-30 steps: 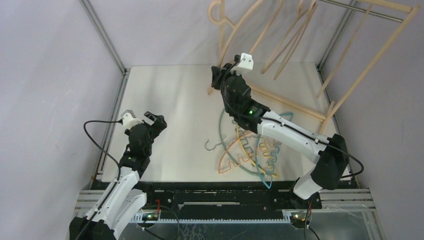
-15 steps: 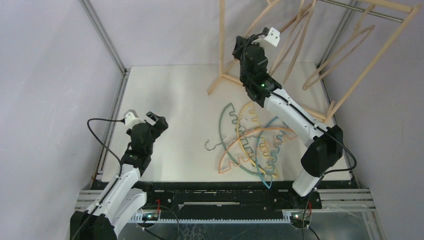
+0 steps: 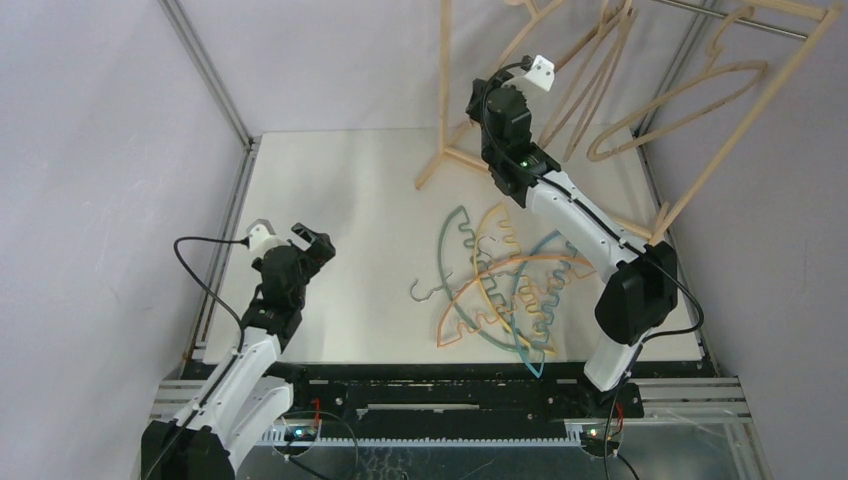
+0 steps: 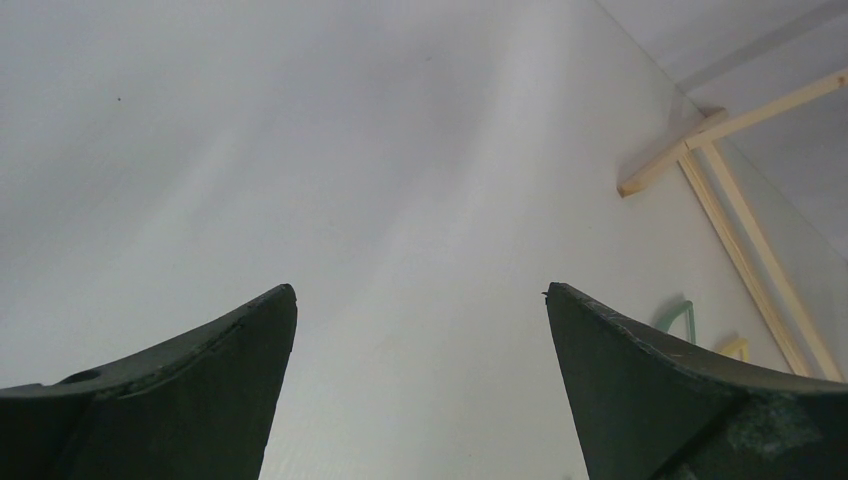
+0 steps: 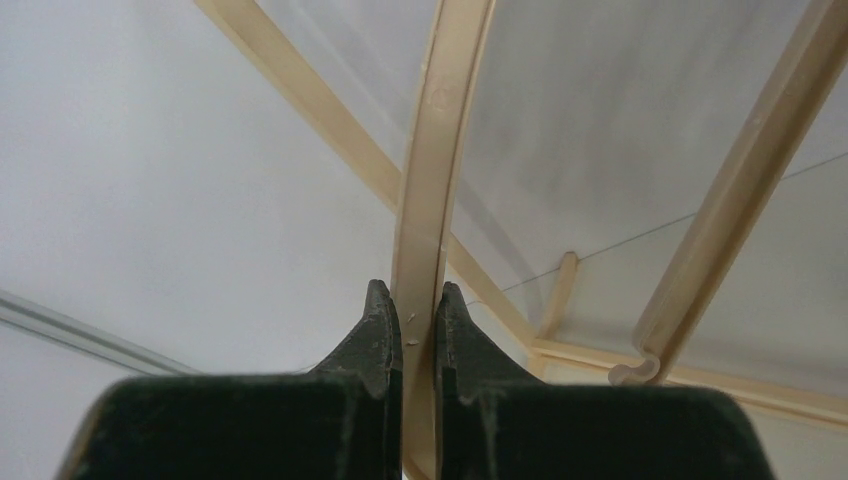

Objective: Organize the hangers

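Right gripper (image 5: 418,305): jaws closed edgewise on the thin arm of a beige wooden hanger (image 5: 440,130). The hanger's long axis runs straight ahead of the fingertips, curving slightly right, up among the rack (image 3: 445,80) bars. Left gripper (image 4: 420,300): jaws wide, empty, well apart from it. Judgement: hanging falls to the right arm. The coloured hangers (image 3: 500,290) lie heaped below, behind its wrist.

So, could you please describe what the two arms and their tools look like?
The left arm and right arm share white link shells, black joints, small green lights and loose black cables. A white camera block caps each wrist. The left tool and right tool have matte black fingers tapering to blunt tips.
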Robot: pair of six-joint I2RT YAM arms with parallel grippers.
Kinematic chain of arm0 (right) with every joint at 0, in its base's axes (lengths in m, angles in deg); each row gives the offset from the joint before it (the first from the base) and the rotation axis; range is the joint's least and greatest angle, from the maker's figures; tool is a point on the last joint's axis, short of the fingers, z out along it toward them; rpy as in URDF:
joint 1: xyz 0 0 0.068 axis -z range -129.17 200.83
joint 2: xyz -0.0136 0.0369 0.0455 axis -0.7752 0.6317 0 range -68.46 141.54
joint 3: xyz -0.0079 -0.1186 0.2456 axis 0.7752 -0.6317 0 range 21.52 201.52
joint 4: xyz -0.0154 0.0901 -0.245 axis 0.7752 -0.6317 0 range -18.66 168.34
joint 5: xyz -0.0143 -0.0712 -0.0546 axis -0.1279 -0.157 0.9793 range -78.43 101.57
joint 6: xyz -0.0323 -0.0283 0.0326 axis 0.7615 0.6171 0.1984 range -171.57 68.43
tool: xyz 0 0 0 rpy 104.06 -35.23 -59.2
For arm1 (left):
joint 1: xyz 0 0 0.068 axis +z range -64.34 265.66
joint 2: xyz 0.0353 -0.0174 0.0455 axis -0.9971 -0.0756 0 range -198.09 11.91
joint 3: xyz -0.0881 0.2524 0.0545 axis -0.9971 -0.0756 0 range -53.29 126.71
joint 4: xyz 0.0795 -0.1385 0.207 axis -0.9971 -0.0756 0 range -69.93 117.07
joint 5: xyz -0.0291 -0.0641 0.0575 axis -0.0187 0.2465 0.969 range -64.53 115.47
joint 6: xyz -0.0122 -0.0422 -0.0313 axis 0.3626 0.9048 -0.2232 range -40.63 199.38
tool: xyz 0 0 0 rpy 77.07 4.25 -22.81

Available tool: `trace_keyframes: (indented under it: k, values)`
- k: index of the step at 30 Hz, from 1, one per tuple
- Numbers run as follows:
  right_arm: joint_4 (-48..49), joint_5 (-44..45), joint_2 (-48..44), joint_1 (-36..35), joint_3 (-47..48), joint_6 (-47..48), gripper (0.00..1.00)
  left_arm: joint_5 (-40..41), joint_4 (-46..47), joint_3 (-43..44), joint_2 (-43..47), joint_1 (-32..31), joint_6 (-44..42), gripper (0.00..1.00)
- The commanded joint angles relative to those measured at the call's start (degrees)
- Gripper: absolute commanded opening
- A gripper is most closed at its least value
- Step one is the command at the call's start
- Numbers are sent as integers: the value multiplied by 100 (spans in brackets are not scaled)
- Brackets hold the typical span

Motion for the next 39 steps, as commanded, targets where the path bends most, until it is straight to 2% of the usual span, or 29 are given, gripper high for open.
trace_keyframes:
  k: [1,14,28,33,39]
  values:
    - [-14,25,-153,215,142,-139,0,-47,281,55,-51,35,-75,100]
    - [-233,202,-603,395,-43,-79,0,-70,282,83,-97,54,-70,100]
    - [-1587,918,-578,318,847,445,0,-56,264,56,-21,53,-69,100]
    - [-2213,1049,-309,235,1589,456,0,-61,264,52,-35,54,-70,100]
    - [-2213,1064,-181,157,1809,419,0,-34,246,56,-16,59,-104,99]
